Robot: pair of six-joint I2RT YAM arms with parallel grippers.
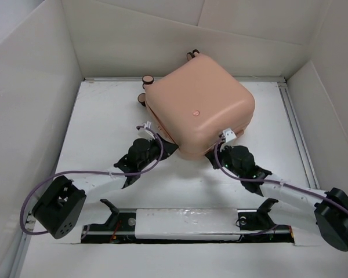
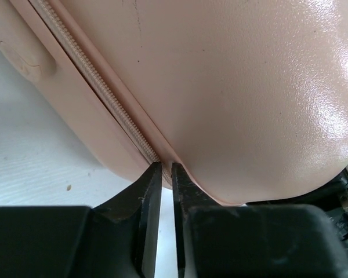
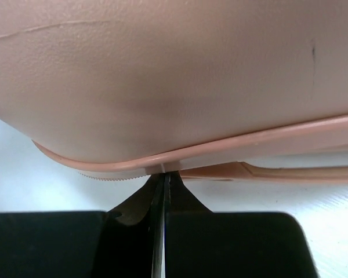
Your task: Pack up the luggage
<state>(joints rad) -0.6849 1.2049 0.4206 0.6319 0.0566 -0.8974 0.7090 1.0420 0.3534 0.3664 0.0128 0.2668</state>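
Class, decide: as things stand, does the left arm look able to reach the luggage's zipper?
Probably yes: the left gripper has its tips right at the zipper on the near corner of the luggage, with nothing between them.

Pressing the black fingers (image 3: pixel 142 200) of the right gripper (image 3: pixel 163 176) tightly together, touching their tips against the curved lower rim of the peach-pink luggage (image 3: pixel 174 75) filling the upper frame, above pale worktop (image 3: pixel 23 174).

Mid-table blocked by luggage (image 1: pixel 200 98), bare table (image 1: pixel 101 121) passable on its left, cardboard walls (image 1: pixel 29 116) hemming three sides
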